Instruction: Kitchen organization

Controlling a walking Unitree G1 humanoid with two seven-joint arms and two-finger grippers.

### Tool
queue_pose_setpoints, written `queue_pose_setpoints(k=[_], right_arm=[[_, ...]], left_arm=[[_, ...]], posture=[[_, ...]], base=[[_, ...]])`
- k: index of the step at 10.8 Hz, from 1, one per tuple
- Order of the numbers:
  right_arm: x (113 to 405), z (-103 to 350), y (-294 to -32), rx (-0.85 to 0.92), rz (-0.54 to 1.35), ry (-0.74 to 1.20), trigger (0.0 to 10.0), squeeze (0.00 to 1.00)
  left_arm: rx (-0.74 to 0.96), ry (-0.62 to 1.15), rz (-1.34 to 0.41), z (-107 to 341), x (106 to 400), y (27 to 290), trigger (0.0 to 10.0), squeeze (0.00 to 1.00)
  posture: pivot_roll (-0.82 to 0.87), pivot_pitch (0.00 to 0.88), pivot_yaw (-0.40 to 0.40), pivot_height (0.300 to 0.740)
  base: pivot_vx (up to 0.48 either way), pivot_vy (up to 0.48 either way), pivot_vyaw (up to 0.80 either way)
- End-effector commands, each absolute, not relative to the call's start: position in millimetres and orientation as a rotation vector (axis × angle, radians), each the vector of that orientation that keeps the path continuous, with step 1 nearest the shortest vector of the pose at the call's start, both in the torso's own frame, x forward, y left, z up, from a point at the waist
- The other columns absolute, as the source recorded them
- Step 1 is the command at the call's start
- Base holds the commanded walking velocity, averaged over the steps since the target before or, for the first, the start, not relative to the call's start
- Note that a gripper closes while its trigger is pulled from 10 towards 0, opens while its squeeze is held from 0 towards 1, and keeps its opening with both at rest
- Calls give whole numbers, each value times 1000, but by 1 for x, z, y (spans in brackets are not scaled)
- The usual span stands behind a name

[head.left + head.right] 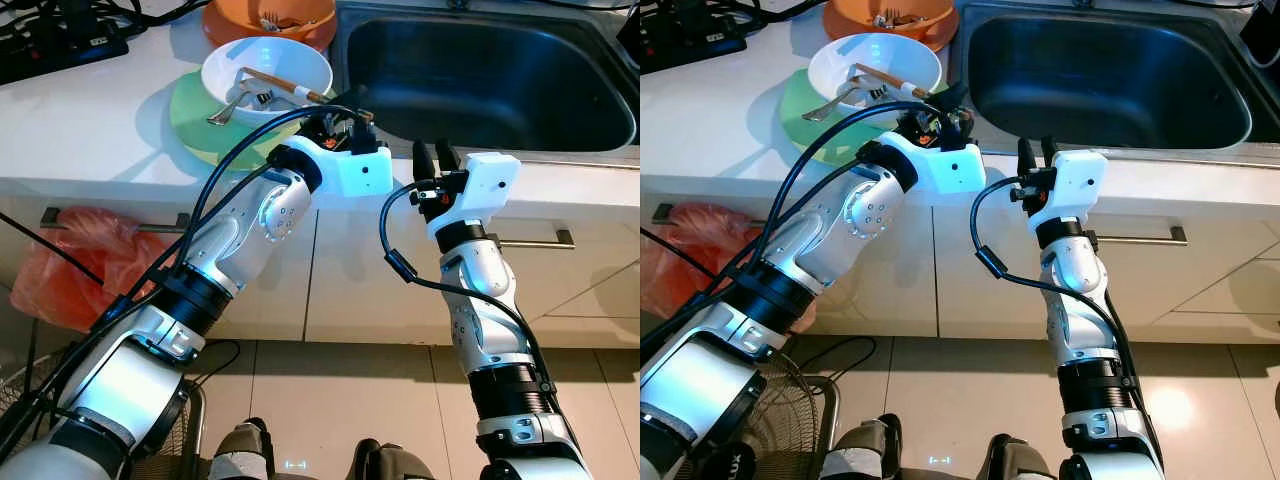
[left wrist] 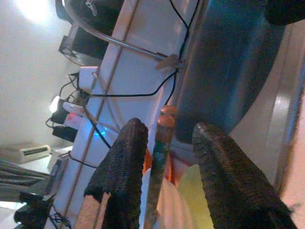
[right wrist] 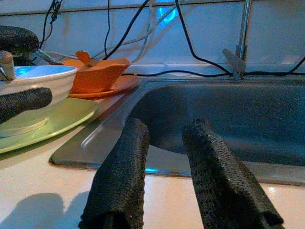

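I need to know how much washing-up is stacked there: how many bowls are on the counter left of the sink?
2. A white bowl holding a fork and chopsticks sits on a green plate near the counter edge; an orange bowl stands behind it, against the sink's rim. More may lie beyond the frame.

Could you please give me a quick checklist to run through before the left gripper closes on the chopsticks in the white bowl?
1. Left gripper fingers open: ok.
2. Chopsticks lie between the fingers in the left wrist view: ok.
3. Chopstick ends stick out over the white bowl rim toward the gripper: ok.
4. Fork in the same bowl is apart from the fingers: ok.
5. Bowl sits steady on the green plate: ok.
6. Right gripper is open, waiting by the sink edge, away from the bowl: ok.
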State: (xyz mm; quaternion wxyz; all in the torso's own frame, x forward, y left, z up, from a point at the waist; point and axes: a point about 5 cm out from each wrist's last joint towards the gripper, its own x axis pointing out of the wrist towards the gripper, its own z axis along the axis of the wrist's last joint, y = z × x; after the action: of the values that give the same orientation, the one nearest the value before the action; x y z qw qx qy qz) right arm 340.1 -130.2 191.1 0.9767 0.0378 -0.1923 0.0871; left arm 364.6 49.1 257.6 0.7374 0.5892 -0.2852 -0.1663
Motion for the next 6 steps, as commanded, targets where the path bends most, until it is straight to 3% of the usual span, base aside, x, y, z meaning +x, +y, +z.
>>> queue_pose_setpoints(k=[1, 6], right_arm=[[338, 193, -132, 83, 170, -411, 10000, 0], [338, 193, -132, 86, 171, -408, 10000, 0]], left_arm=[[1303, -670, -363, 265, 364, 44, 0, 0], [1324, -707, -326, 272, 363, 45, 0, 0]], posture=[[173, 186, -33, 740], [178, 185, -36, 740]], base=[[0, 0, 0], [0, 0, 0]])
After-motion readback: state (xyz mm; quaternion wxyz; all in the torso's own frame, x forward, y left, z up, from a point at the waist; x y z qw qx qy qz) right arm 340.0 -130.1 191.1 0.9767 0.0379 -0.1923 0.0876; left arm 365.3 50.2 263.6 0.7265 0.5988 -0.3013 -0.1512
